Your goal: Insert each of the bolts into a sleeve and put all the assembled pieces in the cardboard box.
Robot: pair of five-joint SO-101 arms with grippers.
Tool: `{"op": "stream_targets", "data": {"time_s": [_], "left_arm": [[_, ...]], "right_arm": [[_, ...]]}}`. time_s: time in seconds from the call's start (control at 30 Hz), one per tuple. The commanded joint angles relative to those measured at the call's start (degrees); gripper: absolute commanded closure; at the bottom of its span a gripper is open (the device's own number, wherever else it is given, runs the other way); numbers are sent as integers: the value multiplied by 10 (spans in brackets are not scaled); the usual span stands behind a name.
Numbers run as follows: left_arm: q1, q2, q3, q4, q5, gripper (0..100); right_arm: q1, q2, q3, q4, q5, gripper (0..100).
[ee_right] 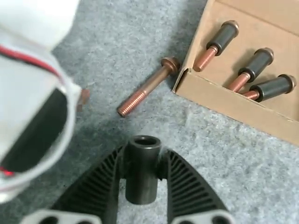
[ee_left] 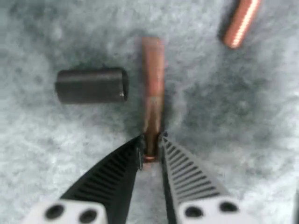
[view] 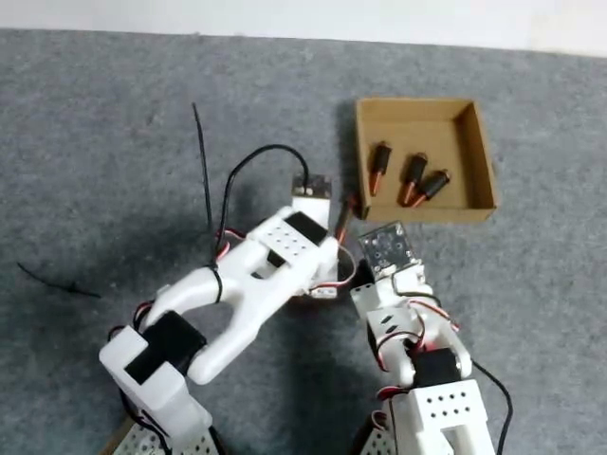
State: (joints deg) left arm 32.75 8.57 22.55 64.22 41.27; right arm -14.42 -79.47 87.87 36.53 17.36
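Inside the cardboard box lie three assembled pieces — each a dark sleeve with a copper bolt through it, set side by side and pointing roughly the same way.

Outside the box, just beside its near corner, a loose bolt lies flat on the grey carpet with its head toward the box. Both arms meet close to that same corner.

Left gripper: jaws closed on one end of a second bolt, whose shank points straight away from the claw, low over the carpet. Whether it touches the carpet cannot be told. A free sleeve lies on its side beside this bolt and apart from it. Its place relative to the box cannot be read.

Right gripper: jaws clamped around another sleeve, held upright with its open bore facing the wrist camera. It is outside the box and near the front wall.

Progress, as a judgement: three pieces are finished and boxed. Two bolts and two sleeves are visible outside the box, so two assemblies appear to remain. One pair is in the claws — bolt in the left, sleeve in the right — and not yet mated. The other pair lies untouched on the carpet. Each must then go into the box.
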Motion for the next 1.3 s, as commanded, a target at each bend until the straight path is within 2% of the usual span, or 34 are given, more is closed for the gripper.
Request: {"op": "stream_targets", "data": {"time_s": [0.0, 0.2, 0.43, 0.57, 0.63, 0.8, 0.93, 1.0, 1.13, 1.2, 1.27], "left_arm": [[1, -9, -24, 4, -34, 996], [-11, -21, -35, 8, -67, 995], [-75, -96, -34, 22, -260, 995], [-122, -126, -34, 25, -402, 995], [-124, -130, -32, 22, -428, 995], [-108, -125, -16, 20, -429, 995], [-60, -126, -15, 27, -423, 995], [-40, -122, -15, 32, -377, 995], [-25, -121, -17, 32, -219, 992], [-29, -121, -16, 30, -167, 950], [-43, -120, -14, 28, -154, 870]], "right_arm": [[7, -10, -9, -15, 7, 995], [7, -10, -9, -15, 7, 995], [8, -10, -6, -33, 7, 995], [8, -10, 2, -35, 7, 995], [8, -10, 4, -35, 7, 995], [8, -10, 4, -35, 7, 995], [8, -10, 4, -35, 8, 995], [8, -10, 4, -35, 8, 995], [8, -10, 4, -35, 8, 995], [8, -11, 4, -35, 8, 995], [8, -11, 4, -35, 8, 995]]}}
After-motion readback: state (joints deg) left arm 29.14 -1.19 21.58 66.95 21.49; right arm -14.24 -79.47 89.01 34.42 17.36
